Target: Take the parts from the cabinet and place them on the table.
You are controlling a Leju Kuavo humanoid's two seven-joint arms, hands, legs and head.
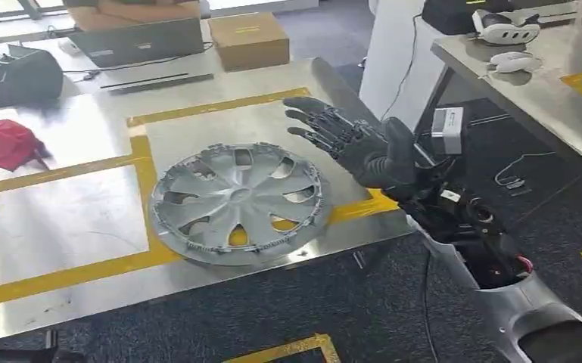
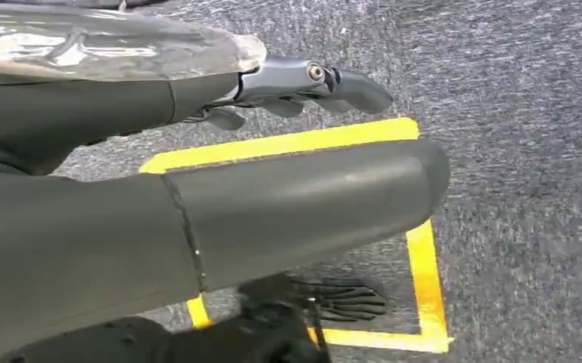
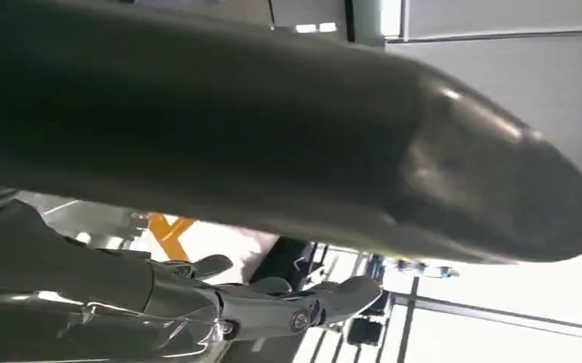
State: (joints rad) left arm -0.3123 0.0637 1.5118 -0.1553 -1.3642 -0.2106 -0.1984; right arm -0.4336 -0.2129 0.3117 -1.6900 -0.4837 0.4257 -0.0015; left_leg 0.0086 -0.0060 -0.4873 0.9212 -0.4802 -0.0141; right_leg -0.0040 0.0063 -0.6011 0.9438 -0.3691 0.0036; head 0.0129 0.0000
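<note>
Right hand (image 1: 348,144) is nearest, raised over the table edge, dark fingers (image 1: 314,121) spread and released, nothing in them. Just below and beside those fingertips lies the round silver plastic hubcap with curved spokes and cut-out slots (image 1: 238,200), flat on the steel table with yellow tape outlines (image 1: 68,212). The hand is apart from the hubcap, not touching. The hubcap straddles the yellow tape line between two marked boxes, partly over the table's near edge zone.

Left hand (image 2: 318,79) hangs low over grey carpet with a yellow taped square (image 2: 424,257); thumb and fingers look loosely extended, holding nothing.

Further past the fingertips: crumpled red cloth (image 1: 4,144) on the far left of the table, brown cardboard box (image 1: 248,39) beyond, black bag (image 1: 15,76) at the far left.

Judgement: this part looks delivered, so the placing step seems done for it. The cabinet is not seen here, so I cannot tell how many parts are left to fetch.
</note>
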